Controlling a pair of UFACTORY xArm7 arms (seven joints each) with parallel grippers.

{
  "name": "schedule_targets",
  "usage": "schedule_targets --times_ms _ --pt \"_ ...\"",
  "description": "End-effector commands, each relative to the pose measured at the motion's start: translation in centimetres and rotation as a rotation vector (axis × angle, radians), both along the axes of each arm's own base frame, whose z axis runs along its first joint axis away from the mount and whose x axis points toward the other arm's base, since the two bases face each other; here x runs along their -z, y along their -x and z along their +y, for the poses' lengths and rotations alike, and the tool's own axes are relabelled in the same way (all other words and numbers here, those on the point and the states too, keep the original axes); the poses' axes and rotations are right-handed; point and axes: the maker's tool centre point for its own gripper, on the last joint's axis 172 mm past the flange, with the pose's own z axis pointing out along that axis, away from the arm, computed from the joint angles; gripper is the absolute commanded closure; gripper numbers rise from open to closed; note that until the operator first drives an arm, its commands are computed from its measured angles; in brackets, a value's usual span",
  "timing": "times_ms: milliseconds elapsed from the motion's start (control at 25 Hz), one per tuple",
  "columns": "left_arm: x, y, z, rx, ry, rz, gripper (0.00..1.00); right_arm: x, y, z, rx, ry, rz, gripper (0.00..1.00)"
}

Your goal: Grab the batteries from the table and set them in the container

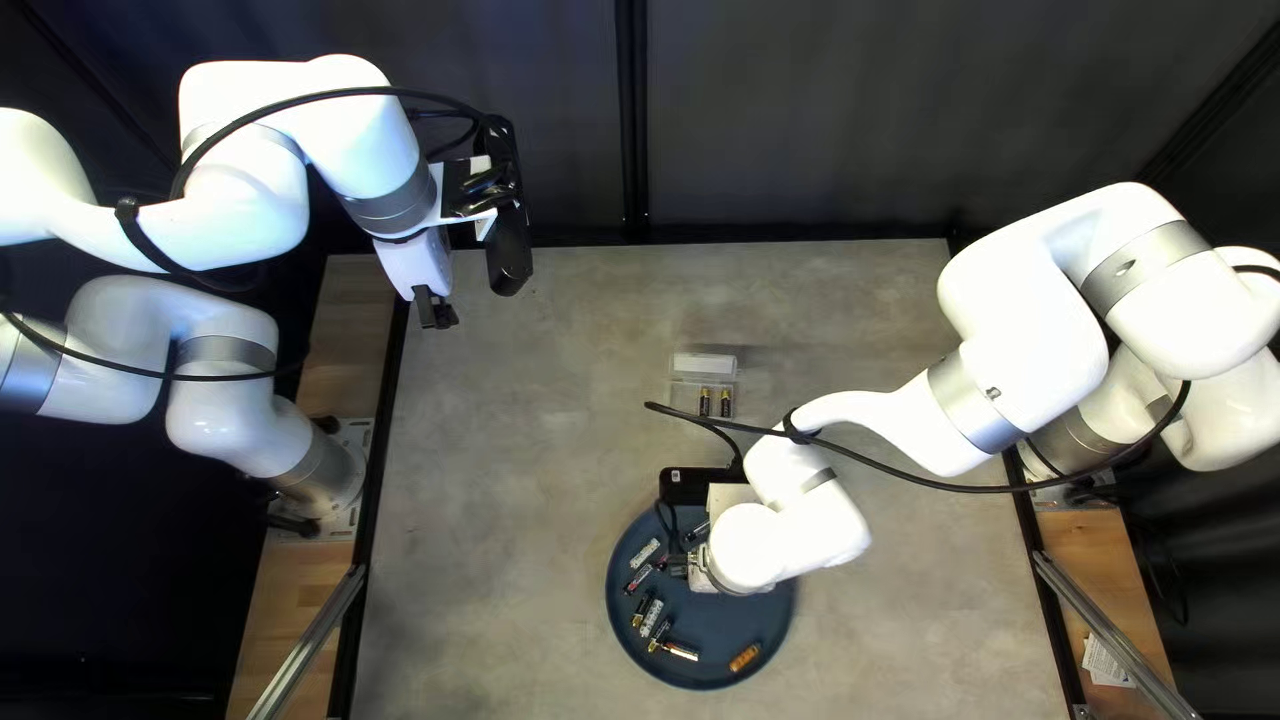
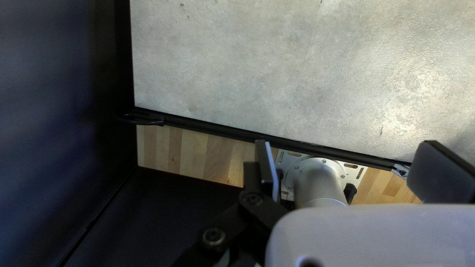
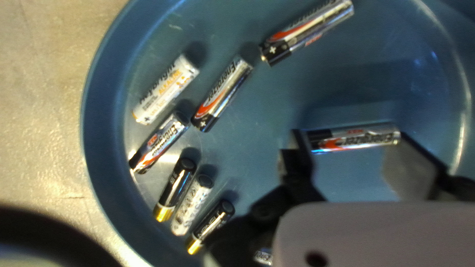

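Pinching right hand [image 3: 351, 140]: clamped on a battery [image 3: 355, 137] by its two ends, low over the blue tray [image 3: 101, 113]; whether the cell has left the tray floor cannot be told.
Slip risk: end caps give little to grip, so a bump or an off-centre squeeze could tip the cell out.
Loose batteries [image 3: 222, 94]: scattered on the tray, several side by side; a hand leaving too low could knock them and set them rolling.
Container [image 1: 684, 398]: on the worktop [image 1: 534, 467] beyond the tray, two batteries [image 1: 726, 403] inside; a skewed approach could jam the new cell against them or nudge the light-looking case.
Cable [image 1: 887, 460]: the right arm's, its loop crossing the case in the top left view; if it sags low enough, it might snag there.
Left hand [image 2: 346, 144]: spread wide, grasping nothing, well apart from the work.
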Motion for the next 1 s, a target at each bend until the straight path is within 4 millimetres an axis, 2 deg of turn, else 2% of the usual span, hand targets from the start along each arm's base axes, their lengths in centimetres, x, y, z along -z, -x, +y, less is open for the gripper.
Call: schedule_targets --times_ms 40,120,320,440,640,1000 --pt "0.0 0.0 0.0 0.000 0.000 0.000 0.00 0.0 0.0 0.0 0.000 0.000 0.000 0.00" --pt "0.0 0.0 0.0 0.000 0.000 0.000 0.00 0.2 0.2 0.0 -0.012 0.014 -0.002 0.00" --pt "0.0 0.0 0.0 0.000 0.000 0.000 0.00 -1.7 1.1 -0.3 -0.174 -0.002 0.010 0.00" --pt "0.0 0.0 0.0 0.000 0.000 0.000 0.00 -2.9 1.3 -1.0 -0.336 -0.038 0.031 0.00" --pt "0.0 0.0 0.0 0.000 0.000 0.000 0.00 -3.9 2.0 -1.2 -0.744 -0.113 0.057 0.00" --pt "0.0 0.0 0.0 0.000 0.000 0.000 0.00 -3.7 2.1 -1.2 -0.761 -0.084 0.065 0.00"
